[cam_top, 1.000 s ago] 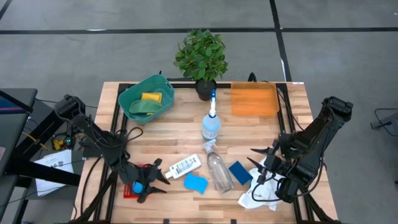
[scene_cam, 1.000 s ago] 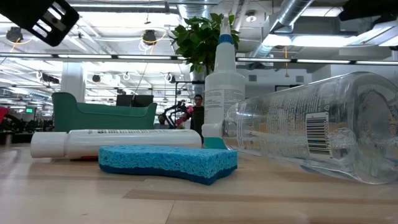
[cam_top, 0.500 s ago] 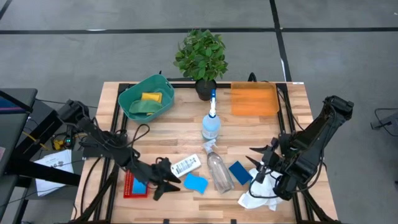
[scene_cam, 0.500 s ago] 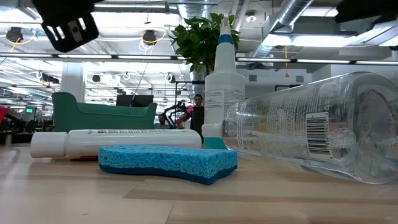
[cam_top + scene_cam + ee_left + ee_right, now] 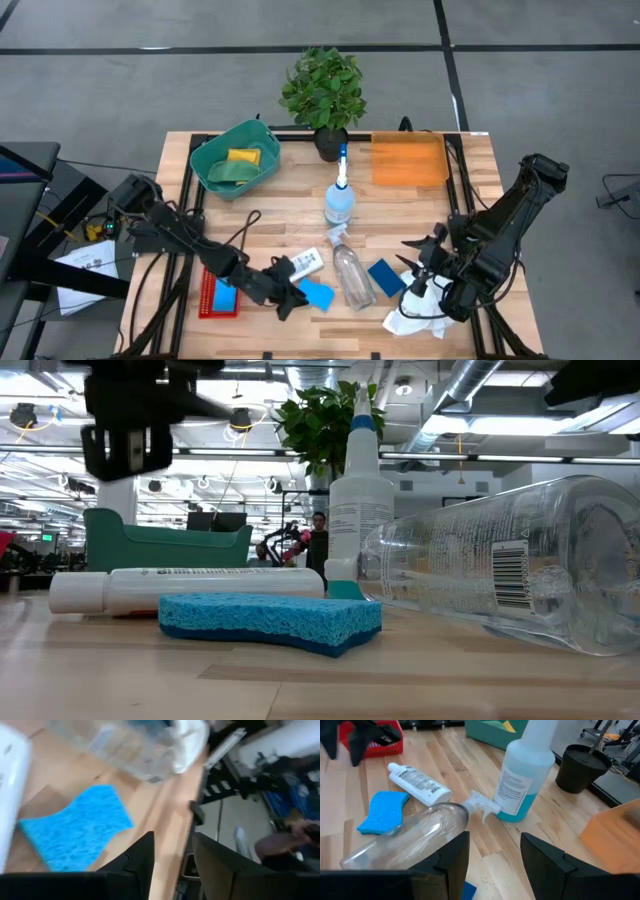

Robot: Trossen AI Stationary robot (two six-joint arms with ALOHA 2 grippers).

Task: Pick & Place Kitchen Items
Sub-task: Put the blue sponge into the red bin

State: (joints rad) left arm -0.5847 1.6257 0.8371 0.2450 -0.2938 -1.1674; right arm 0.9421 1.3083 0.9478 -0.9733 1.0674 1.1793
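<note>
The high view alone shows the full layout: a wooden desk [image 5: 250, 210] with a green bin [image 5: 235, 158] holding a yellow sponge [image 5: 243, 156] at the far left, a potted plant [image 5: 324, 95] at the far middle, an orange tray [image 5: 408, 160] at the far right, and a red basket [image 5: 215, 297] at the near left. An upright spray bottle [image 5: 340, 198] stands mid-desk. A second spray bottle [image 5: 351, 270] lies on its side nearer the front, with a white labelled bottle [image 5: 298, 266] lying to its left and a dark blue sponge [image 5: 386, 278] to its right. A white cloth [image 5: 415, 318] lies at the near right corner.

The left pincer [image 5: 291, 296] hangs low over the light blue sponge [image 5: 316, 294], beside the white labelled bottle. The left wrist view shows its fingers [image 5: 142, 857] parted with only the desk's edge and the floor beyond between them; it holds nothing. The right pincer [image 5: 418, 268] waits above the cloth and dark blue sponge; the right wrist view shows its fingers [image 5: 455, 855] apart and empty.

The low view places the light blue sponge nearest, the white bottle behind it. Only this view shows the room: an open hall with ceiling ducts and strip lights, and a person [image 5: 318, 540] standing far behind.
</note>
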